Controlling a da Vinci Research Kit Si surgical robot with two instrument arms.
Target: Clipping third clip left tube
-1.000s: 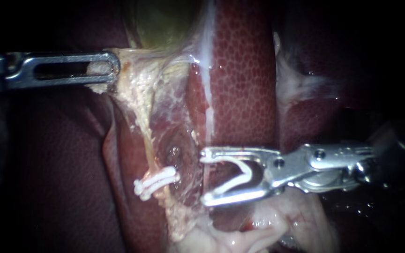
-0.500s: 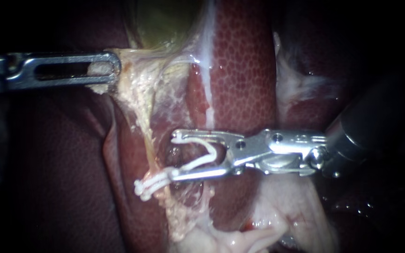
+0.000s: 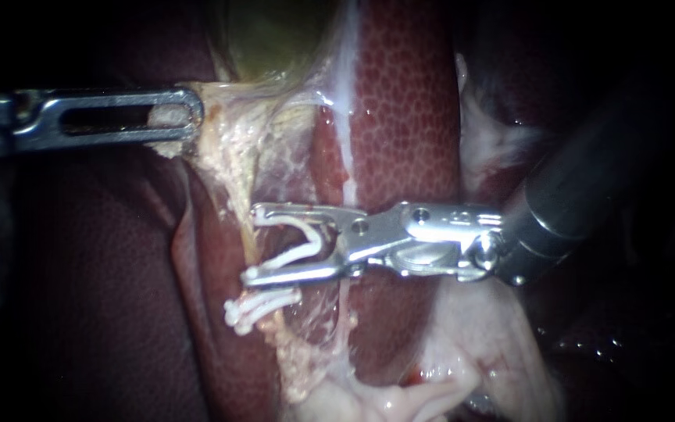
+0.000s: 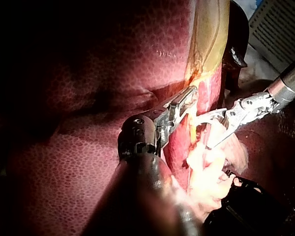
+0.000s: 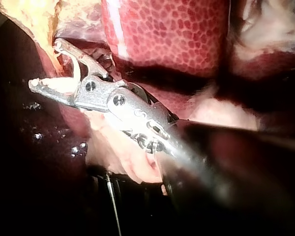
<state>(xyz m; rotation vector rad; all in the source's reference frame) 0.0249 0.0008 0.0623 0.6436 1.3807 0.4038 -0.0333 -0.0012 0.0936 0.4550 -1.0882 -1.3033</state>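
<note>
Right instrument (image 3: 253, 243): jaws stood wide, holding an open clip (image 3: 306, 246) between them, tips reaching the left tube (image 3: 236, 205) just above two placed clips (image 3: 259, 305). Left instrument (image 3: 187, 113): jaws clamped on pale tissue (image 3: 220, 133) under the gallbladder (image 3: 275, 39).

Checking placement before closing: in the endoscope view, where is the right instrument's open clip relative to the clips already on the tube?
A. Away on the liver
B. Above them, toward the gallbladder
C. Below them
B: the open clip in the right instrument sits just above the closed clips, on their gallbladder side.
</note>
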